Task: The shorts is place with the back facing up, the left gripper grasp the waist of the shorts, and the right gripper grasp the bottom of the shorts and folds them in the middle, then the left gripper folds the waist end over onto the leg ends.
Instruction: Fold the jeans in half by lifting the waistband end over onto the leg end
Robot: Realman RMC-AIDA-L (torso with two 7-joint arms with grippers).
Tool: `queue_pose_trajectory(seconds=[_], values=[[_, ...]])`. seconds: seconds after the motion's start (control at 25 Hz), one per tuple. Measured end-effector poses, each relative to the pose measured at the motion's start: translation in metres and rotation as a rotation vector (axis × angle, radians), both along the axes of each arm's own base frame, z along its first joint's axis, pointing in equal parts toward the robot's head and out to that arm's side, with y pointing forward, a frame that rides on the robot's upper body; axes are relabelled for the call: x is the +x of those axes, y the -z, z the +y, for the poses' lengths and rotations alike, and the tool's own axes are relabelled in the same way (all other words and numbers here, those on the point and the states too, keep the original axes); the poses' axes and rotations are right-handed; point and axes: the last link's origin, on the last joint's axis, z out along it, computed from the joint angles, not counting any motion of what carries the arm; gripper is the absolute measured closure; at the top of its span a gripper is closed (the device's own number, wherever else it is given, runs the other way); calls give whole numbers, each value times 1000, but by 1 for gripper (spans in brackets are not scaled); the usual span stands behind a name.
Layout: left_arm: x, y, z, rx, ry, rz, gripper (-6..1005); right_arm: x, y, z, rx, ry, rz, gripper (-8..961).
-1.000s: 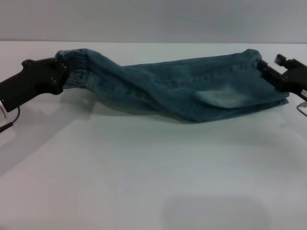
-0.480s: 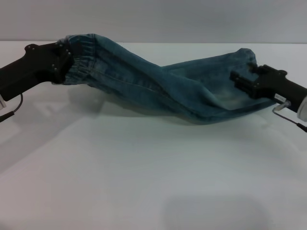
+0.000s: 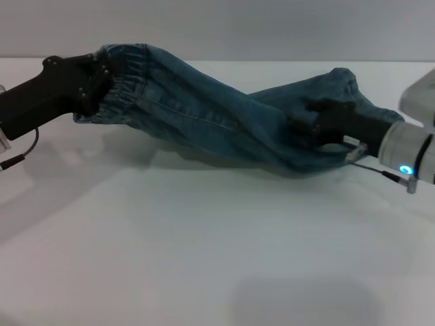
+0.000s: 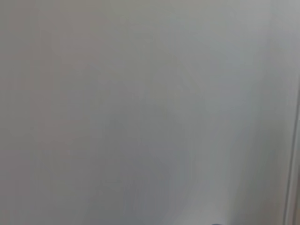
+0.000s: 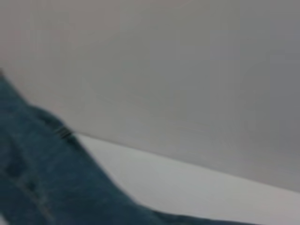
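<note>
The blue-green denim shorts (image 3: 204, 115) hang stretched and twisted from my left gripper down to the white table (image 3: 204, 258). At the far left, my left gripper (image 3: 102, 81) is shut on the gathered elastic waist (image 3: 129, 88) and holds it raised. From the right, my right gripper (image 3: 304, 126) reaches in over the denim near the bottom of the shorts (image 3: 343, 85) and is open; a blue light (image 3: 406, 170) glows on its wrist. The right wrist view shows a stretch of denim (image 5: 37, 183). The left wrist view shows only a blank grey surface.
A grey wall (image 3: 217, 27) runs behind the table's far edge. The shorts cast a shadow (image 3: 156, 153) on the tabletop beneath them. Nothing else lies on the table.
My right gripper has travelled left, toward the middle, and the shorts bunch and twist more. My left gripper has lifted the waist slightly up and to the right.
</note>
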Motion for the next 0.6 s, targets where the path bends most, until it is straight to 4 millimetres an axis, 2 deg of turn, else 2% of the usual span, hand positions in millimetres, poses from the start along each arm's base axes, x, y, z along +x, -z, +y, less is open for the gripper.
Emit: queue_pose_trajectory(seconds=[0.24,0.6], values=[[3,-3,0,1,17,-4,962,-22,17,-4,-113,-60,19,355],[7,-3,3,1,28,-4,962,-41,30,-9,-231,-98,28,356]])
